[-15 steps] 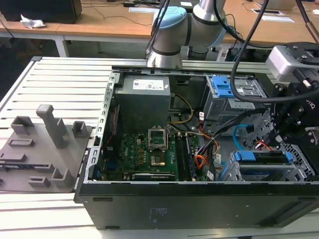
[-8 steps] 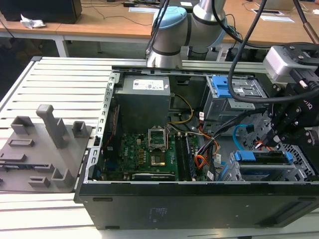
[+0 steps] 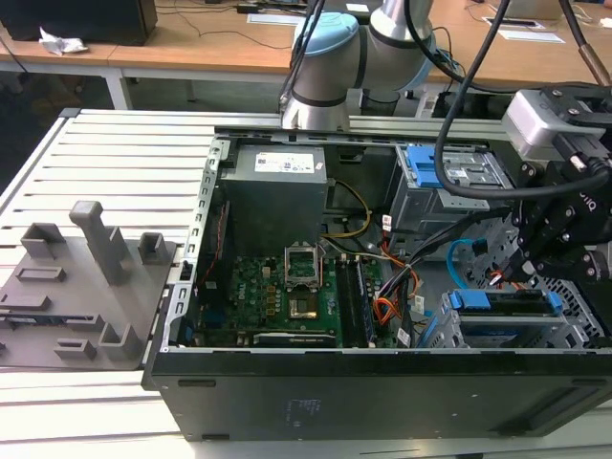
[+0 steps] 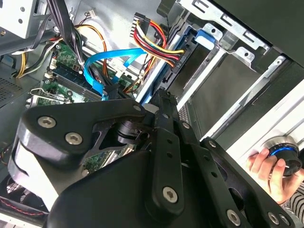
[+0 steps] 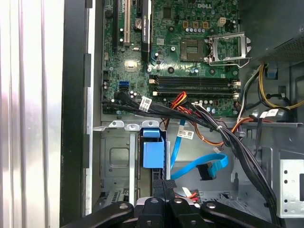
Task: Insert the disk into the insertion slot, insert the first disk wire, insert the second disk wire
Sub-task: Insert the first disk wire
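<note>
The disk [image 3: 502, 304], in its blue carrier [image 5: 153, 154], sits inside the insertion slot [image 3: 566, 323] at the case's corner on the exterior view's right. My gripper [image 3: 526, 273] hangs just behind that cage, its fingers pressed together [image 5: 164, 184]. The first disk wire [image 5: 189, 193], a thin red lead, comes out right beside the fingertips. The second disk wire [image 5: 194, 166] lies loose as a light-blue loop [image 4: 111, 59], with its dark plug [image 5: 207, 172] free beside my gripper.
The open case holds the motherboard [image 3: 287, 287], a power supply [image 3: 277, 182] and a taller cage with a blue latch plate [image 3: 421, 167]. Black cables and an orange-black bundle [image 5: 190, 111] cross above the slot. A hand [image 4: 266, 166] holds a round knob. A grey fixture [image 3: 76, 287] lies outside the case.
</note>
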Controlling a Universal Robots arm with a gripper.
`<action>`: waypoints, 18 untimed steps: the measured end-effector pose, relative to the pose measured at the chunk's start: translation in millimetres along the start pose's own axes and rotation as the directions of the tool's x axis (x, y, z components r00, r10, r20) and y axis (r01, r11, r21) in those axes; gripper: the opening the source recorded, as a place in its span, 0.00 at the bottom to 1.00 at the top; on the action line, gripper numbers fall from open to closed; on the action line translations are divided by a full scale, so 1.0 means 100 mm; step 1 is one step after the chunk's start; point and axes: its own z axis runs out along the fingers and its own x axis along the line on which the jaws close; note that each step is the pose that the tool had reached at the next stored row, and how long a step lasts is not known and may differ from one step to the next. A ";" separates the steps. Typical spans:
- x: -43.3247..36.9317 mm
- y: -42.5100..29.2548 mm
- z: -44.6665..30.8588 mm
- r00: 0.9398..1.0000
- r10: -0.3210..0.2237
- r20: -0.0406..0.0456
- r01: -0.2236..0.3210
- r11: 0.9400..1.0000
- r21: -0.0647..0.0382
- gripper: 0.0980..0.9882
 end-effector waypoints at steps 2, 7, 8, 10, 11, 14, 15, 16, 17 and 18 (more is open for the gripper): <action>0.000 0.000 0.009 1.000 0.000 0.000 0.000 1.000 0.000 0.01; 0.003 -0.003 0.060 1.000 0.000 0.000 0.000 1.000 0.000 0.01; 0.003 -0.003 0.070 1.000 0.000 0.000 0.000 1.000 0.000 0.01; 0.003 -0.004 0.078 1.000 0.000 0.000 0.000 1.000 0.000 0.01; 0.004 -0.004 0.086 1.000 0.000 0.000 0.000 1.000 0.000 0.01; 0.004 -0.004 0.101 1.000 0.000 0.000 0.000 1.000 0.000 0.01; 0.005 -0.004 0.101 1.000 0.000 0.000 0.000 1.000 0.000 0.01; 0.004 -0.004 0.103 1.000 0.000 0.000 0.000 1.000 0.000 0.01; 0.004 -0.004 0.103 1.000 0.000 0.000 0.000 1.000 0.000 0.01; 0.004 -0.005 0.103 1.000 0.000 0.000 0.000 1.000 0.000 0.01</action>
